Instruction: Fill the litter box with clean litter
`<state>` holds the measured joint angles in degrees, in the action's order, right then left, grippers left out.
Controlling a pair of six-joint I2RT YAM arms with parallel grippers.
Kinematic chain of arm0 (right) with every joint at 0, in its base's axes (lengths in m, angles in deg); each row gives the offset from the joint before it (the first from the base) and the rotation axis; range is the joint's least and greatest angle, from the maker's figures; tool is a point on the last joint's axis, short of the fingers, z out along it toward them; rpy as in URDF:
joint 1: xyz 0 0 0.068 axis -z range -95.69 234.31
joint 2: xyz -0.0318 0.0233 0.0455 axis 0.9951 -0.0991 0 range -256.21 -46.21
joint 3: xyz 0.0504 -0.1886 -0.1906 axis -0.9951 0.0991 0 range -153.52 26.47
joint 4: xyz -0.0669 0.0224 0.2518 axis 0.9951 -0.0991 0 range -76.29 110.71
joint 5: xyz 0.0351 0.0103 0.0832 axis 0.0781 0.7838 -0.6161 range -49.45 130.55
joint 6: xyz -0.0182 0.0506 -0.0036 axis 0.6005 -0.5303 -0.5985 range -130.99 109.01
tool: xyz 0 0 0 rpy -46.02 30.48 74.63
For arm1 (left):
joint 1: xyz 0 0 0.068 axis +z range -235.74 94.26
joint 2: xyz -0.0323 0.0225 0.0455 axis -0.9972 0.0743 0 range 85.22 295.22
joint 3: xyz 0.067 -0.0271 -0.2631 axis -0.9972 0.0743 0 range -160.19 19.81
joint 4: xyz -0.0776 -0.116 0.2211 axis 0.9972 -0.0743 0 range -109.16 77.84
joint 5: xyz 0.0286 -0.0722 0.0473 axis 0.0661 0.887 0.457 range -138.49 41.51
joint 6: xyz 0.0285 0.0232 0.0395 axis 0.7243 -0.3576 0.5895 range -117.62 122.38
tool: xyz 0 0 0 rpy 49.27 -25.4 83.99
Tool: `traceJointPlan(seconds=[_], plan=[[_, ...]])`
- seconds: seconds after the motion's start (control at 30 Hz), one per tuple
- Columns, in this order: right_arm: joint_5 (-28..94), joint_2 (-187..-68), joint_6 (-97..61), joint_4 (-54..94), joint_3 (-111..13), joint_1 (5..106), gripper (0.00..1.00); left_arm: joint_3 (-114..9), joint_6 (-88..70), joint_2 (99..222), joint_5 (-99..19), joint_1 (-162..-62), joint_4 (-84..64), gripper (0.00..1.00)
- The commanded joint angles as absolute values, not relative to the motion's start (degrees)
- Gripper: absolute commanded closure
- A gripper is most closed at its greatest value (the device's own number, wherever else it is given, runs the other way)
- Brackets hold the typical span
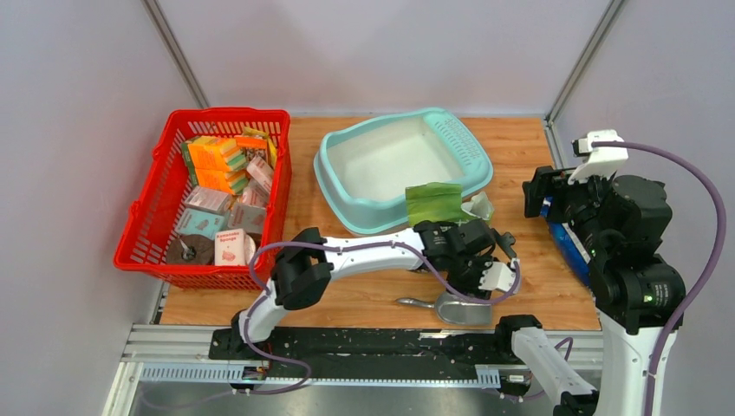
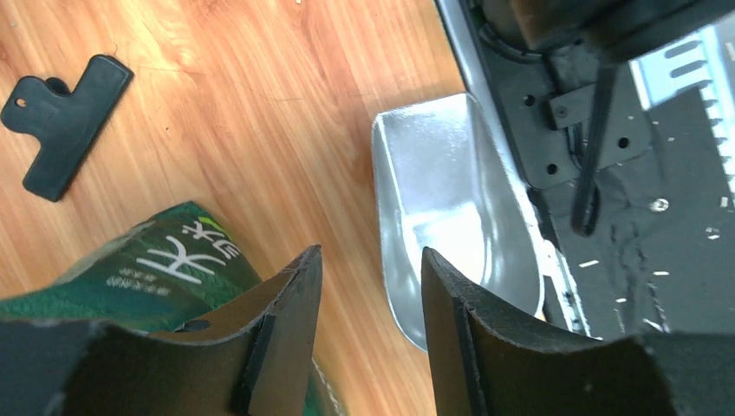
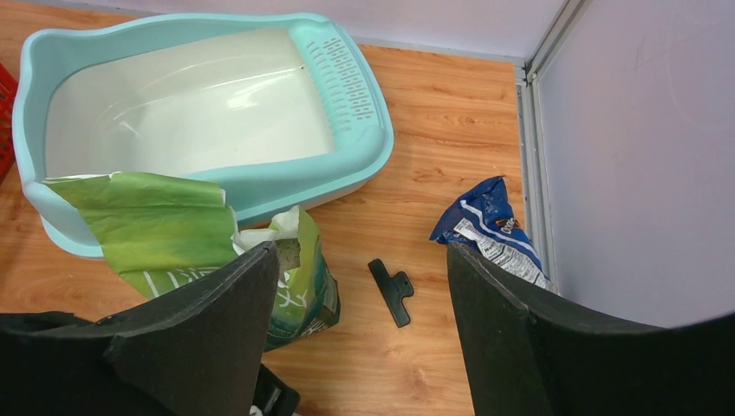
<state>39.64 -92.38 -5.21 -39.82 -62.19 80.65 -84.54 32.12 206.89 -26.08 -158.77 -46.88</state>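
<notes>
Near the front edge of the bench [image 1: 520,147], toward its right half, my left hand [image 2: 371,260] hangs released, fingers apart with nothing between them. Straight below it a metal scoop [image 2: 442,199] lies bowl up, close to that front edge. Just beside my left finger stands a green bag [image 2: 165,269], and beyond it a black clip [image 2: 61,121] lies flat on the wood. My right hand [image 3: 360,269] is raised over the right side, also spread wide and holding nothing. It looks down on the green bag, the clip and a crumpled blue bag [image 3: 490,230] by the right edge. Past the green bag, the litter box [image 3: 364,147] sits at the back of the bench about midway. Its perforated end is to the right and its whitish inside shows. The bag's opened top lies against its near rim. A red basket [image 1: 143,217] of packets runs along the left edge.
</notes>
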Motion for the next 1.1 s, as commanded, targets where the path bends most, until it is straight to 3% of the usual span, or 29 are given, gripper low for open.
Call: traceJointPlan(seconds=[0.0, 0.23, 0.33, 0.43, 0.47, 0.53, 0.57, 0.87, 1.07], plan=[[40.3, -91.4, -6.0, -38.6, -63.7, 80.8, 0.25, -90.8, 36.2, 212.2, -26.0, -158.6, -53.3, 0.45], [40.5, -90.9, -4.8, -39.1, -63.8, 80.9, 0.24, -89.2, 34.9, 215.4, -26.6, -158.6, -53.3, 0.46], [40.5, -91.0, -5.0, -39.1, -64.1, 80.8, 0.24, -90.2, 34.6, 217.0, -26.9, -158.6, -53.4, 0.51], [40.3, -91.5, -5.0, -39.1, -64.6, 80.8, 0.24, -91.3, 34.5, 217.2, -26.2, -158.6, -53.6, 0.67], [40.3, -91.6, -4.8, -39.1, -64.7, 80.9, 0.24, -91.7, 34.5, 217.0, -25.6, -158.6, -54.8, 0.80], [40.4, -91.9, -4.1, -39.1, -64.9, 80.7, 0.24, -93.6, 34.3, 216.4, -23.7, -158.5, -56.6, 0.89], [40.4, -92.1, -3.8, -39.0, -65.1, 80.9, 0.24, -94.2, 33.5, 215.6, -23.0, -158.5, -58.5, 1.00], [44.3, -101.9, -0.3, -31.9, -78.4, 80.8, 0.21, -105.8, 14.7, 200.1, -14.6, -150.5, -63.2, 1.00], [44.7, -110.2, -5.2, -21.7, -84.5, 80.9, 0.19, -107.8, -1.0, 187.2, -22.3, -141.5, -57.9, 1.00]])
